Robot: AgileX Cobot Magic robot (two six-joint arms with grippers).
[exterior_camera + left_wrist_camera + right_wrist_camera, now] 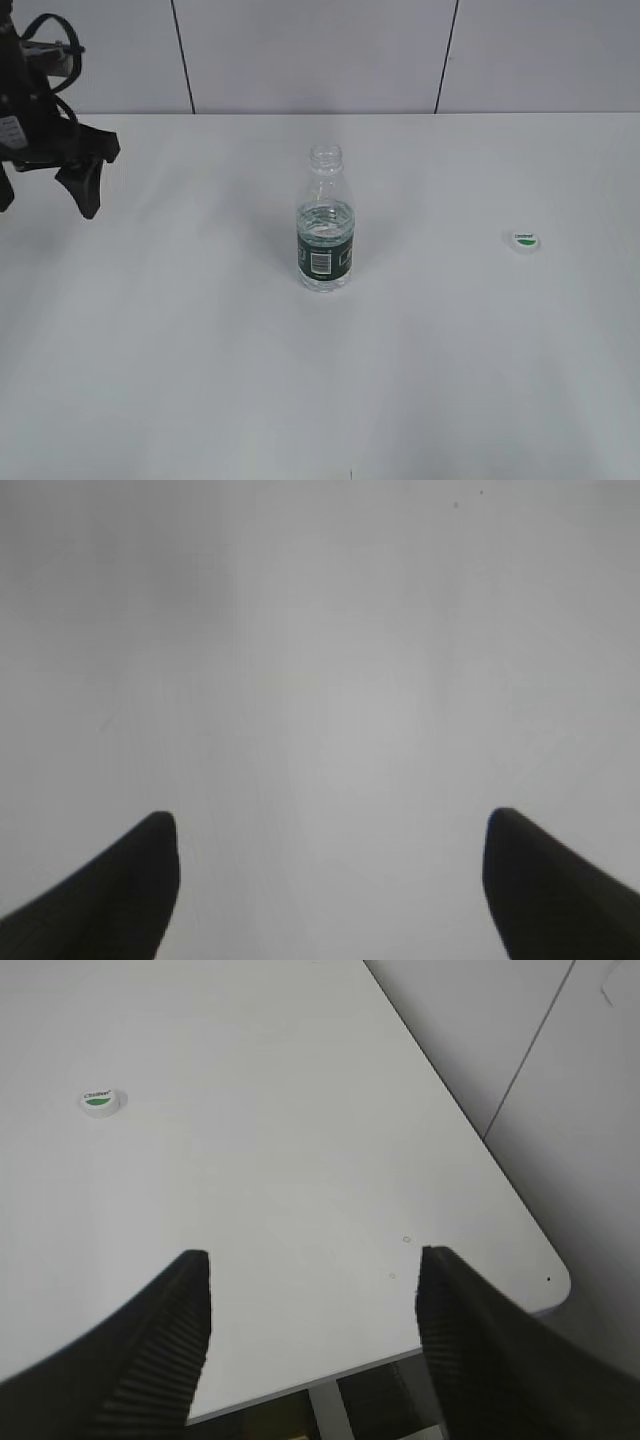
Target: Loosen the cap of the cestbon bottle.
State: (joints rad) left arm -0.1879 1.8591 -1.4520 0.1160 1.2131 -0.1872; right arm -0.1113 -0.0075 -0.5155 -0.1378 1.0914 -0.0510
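Observation:
The cestbon bottle stands upright in the middle of the white table, clear with a dark green label band and a white barcode patch; its neck is open, with no cap on it. The cap, white with a green logo on top, lies on the table far to the bottle's right; it also shows in the right wrist view. My left gripper is open and empty at the far left, well away from the bottle; in the left wrist view it sees only bare table. My right gripper is open and empty, out of the exterior view.
The white table carries only the bottle and the cap. Its right edge and rounded corner show in the right wrist view, with floor and a table leg below. A panelled wall stands behind.

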